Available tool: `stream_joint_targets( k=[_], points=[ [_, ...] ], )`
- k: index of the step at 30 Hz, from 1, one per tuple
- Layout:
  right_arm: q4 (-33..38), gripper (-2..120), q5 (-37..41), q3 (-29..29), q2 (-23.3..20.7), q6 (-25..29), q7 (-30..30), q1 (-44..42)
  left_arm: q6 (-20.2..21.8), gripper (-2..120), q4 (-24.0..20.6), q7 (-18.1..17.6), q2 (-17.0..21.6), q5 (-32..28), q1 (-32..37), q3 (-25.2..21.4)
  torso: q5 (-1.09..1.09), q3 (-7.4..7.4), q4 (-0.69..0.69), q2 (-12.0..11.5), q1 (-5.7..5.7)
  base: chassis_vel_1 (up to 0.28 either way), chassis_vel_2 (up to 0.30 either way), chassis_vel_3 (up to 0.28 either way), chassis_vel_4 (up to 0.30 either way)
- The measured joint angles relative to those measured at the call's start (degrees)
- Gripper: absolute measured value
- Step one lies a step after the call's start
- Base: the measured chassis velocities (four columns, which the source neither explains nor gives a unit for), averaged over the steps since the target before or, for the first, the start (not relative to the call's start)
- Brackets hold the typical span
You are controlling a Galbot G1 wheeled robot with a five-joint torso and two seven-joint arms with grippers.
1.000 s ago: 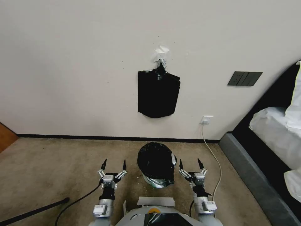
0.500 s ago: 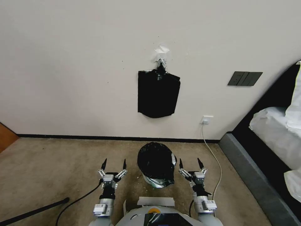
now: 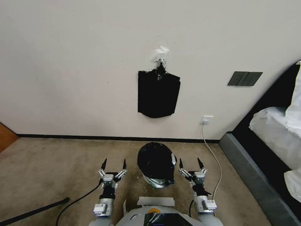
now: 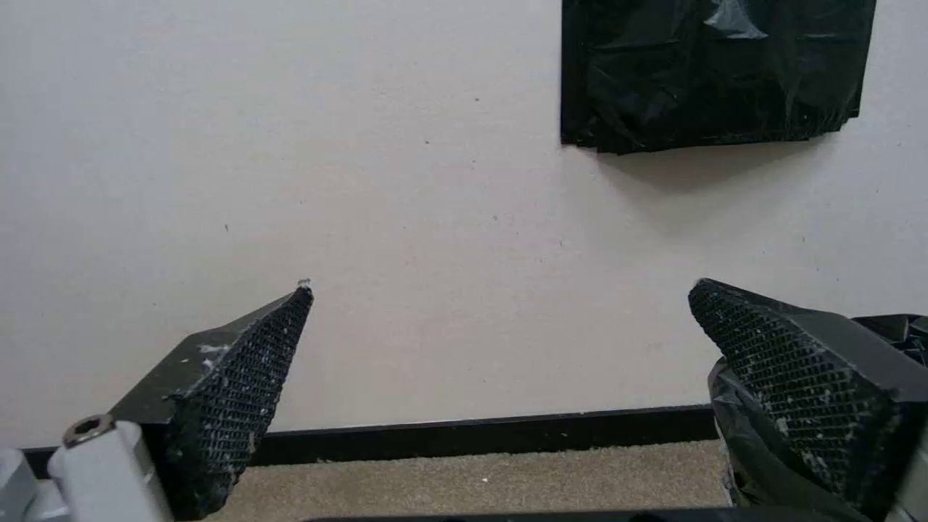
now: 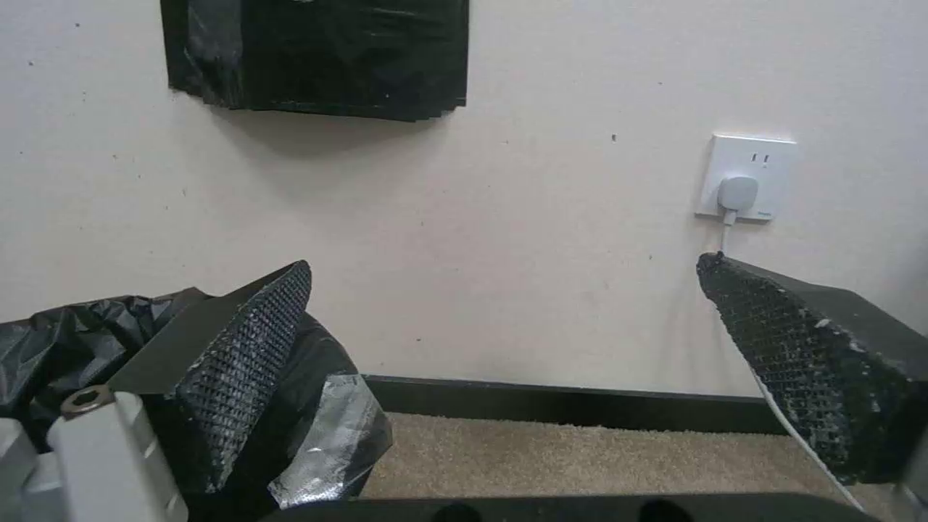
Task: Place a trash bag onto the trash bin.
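Both grippers stand with jaws spread wide and nothing between them: the left gripper just to the left of the trash bin, the right gripper just to its right. A trash bag covers the bin's mouth and drapes down its sides, on the carpet near the wall.

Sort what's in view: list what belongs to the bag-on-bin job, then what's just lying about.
Job:
- trash bag, draped over the bin
- trash bin, bit of its side showing below the bag
- left tool and right tool, open, either side of the bin

Lying about:
- pack of bags hung on the wall
- wall socket with cable
- bed
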Motion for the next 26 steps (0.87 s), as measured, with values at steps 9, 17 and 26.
stream_joint_targets(
  k=[9, 17, 26],
  points=[
    [0.0, 100, 0.0, 0.0, 0.0, 0.0, 0.0, 0.0, 0.0, 100, 0.0, 0.0, 0.0, 0.0, 0.0, 0.0, 0.00, 0.00, 0.00, 0.0, 0.00, 0.000, 0.000, 0.000, 0.000],
    [0.0, 100, 0.1, 0.0, 0.0, 0.0, 0.0, 0.0, 0.0, 100, 0.0, 0.0, 0.0, 0.0, 0.0, 0.0, 0.00, 0.00, 0.00, 0.0, 0.00, 0.000, 0.000, 0.000, 0.000],
    [0.0, 100, 0.1, 0.0, 0.0, -0.1, 0.0, 0.0, 0.0, 100, 0.0, 0.0, 0.0, 0.0, 0.0, 0.0, 0.00, 0.00, 0.00, 0.0, 0.00, 0.000, 0.000, 0.000, 0.000]
  ],
)
